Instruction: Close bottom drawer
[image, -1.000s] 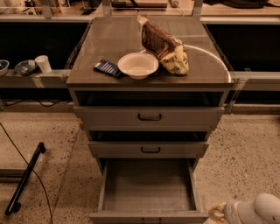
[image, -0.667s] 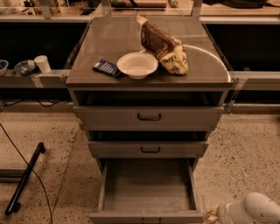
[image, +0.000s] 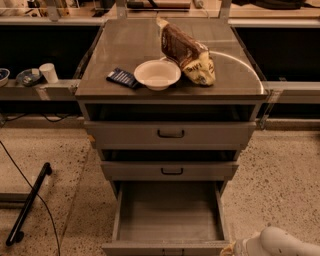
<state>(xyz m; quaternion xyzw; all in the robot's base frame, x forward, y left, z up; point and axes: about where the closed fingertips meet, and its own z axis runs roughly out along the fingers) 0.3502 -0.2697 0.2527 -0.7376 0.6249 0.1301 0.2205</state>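
Note:
The bottom drawer (image: 170, 212) of the grey cabinet stands pulled far out, its deep grey tray empty. Its front panel (image: 165, 248) runs along the lower frame edge; the handle is cut off by the frame. The two drawers above, each with a black loop handle (image: 171, 133), stick out a little. My white arm (image: 277, 243) shows at the bottom right corner. The gripper (image: 231, 247) is just beside the right end of the drawer front, mostly out of frame.
On the cabinet top (image: 125, 55) sit a white bowl (image: 157, 74), a brown snack bag (image: 187, 52) and a dark blue packet (image: 121, 77). A white cup (image: 48, 72) and a dish (image: 27, 76) stand on the left ledge. A black bar (image: 27, 205) and cable lie on the left floor.
My arm has sunk lower and moved slightly left along the bottom right corner, closer to the drawer front's right end. The drawer has not visibly moved.

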